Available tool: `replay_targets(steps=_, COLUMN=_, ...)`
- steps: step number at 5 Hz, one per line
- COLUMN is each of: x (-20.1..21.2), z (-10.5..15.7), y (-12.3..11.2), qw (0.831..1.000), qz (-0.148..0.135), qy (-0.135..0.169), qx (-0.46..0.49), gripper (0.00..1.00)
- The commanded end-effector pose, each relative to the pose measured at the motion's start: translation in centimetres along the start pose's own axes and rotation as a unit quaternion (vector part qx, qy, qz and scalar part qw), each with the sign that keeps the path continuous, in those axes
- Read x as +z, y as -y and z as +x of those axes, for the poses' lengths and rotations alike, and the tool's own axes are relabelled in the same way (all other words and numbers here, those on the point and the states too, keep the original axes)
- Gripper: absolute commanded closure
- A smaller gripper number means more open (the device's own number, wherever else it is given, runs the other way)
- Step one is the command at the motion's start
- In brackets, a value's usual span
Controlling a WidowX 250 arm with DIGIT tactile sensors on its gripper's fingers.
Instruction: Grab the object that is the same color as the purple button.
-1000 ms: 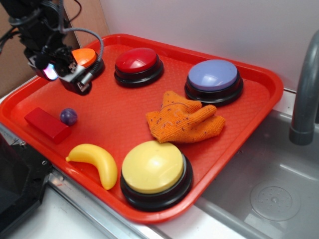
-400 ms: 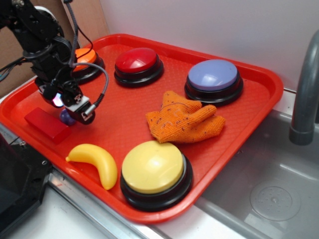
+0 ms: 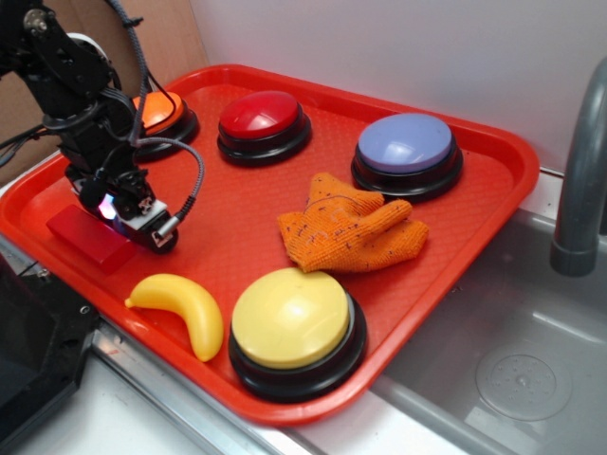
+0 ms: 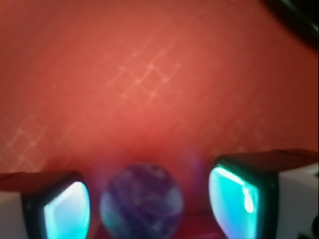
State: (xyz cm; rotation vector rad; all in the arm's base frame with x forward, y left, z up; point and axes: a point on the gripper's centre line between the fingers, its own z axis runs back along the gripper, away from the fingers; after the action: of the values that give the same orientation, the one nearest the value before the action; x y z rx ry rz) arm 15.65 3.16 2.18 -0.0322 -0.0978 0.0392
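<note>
Gripper (image 3: 133,216) down on the red tray (image 3: 493,199), purple ball (image 4: 142,201) between its spread fingers.

Left to right, placed against the yellow button (image 3: 294,327) at the tray's front edge: red block (image 3: 90,237) far to its left, just beside the lowered gripper; yellow banana (image 3: 180,308) close on its left; orange-topped button (image 3: 161,114) far back-left, partly behind the arm; red-topped button (image 3: 264,123) behind it; orange knit glove (image 3: 351,232) just behind it and slightly right; purple button (image 3: 408,152) back-right. Seen from the wrist: ball resting on the tray between the two glowing fingers (image 4: 67,209), jaws apart, a small gap showing on each side, not pinching. Ball hidden by the gripper in the exterior view.
</note>
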Motion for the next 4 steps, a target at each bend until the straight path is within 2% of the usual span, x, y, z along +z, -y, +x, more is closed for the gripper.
replay_targets(steps=1, x=0.6, z=0.3, y=-0.4, qw=1.000, qz=-0.015, qy=-0.009, qx=-0.010, gripper=1.00)
replay_targets(steps=2, x=2.2, z=0.7, y=-0.3, qw=1.000, qz=-0.014, qy=0.006, qx=-0.010, gripper=1.00)
replay_targets(steps=4, x=8.8, z=4.8, y=2.3, qw=1.000, qz=0.005, qy=0.017, qx=-0.010, gripper=1.00)
